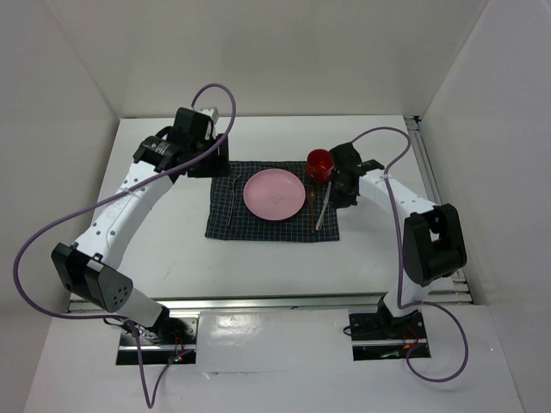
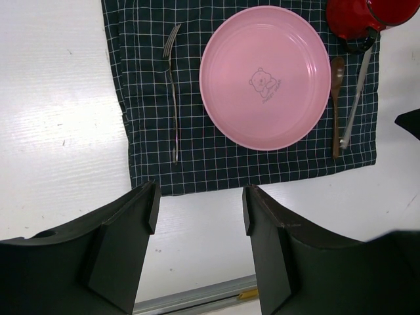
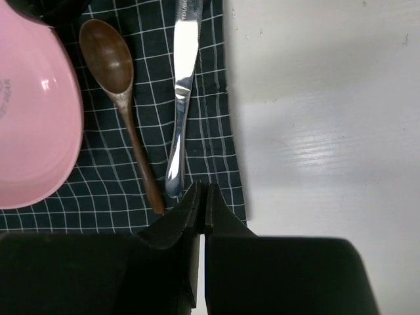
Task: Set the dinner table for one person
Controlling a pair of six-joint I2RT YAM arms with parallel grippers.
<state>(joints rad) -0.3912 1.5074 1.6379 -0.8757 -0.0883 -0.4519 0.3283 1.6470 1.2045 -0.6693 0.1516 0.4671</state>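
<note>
Our right gripper has its fingers pressed together above the near right corner of the checked mat, by the handles of the knife and wooden spoon. Our left gripper hangs spread. The mat lies mid-table, holding a pink plate, a fork to its left and a red cup at the far right.

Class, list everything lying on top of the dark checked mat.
On the mat: a pink plate, a fork to one side, a wooden spoon and knife on the other, a red cup at a corner. The cloth beneath plate and cup is hidden.
</note>
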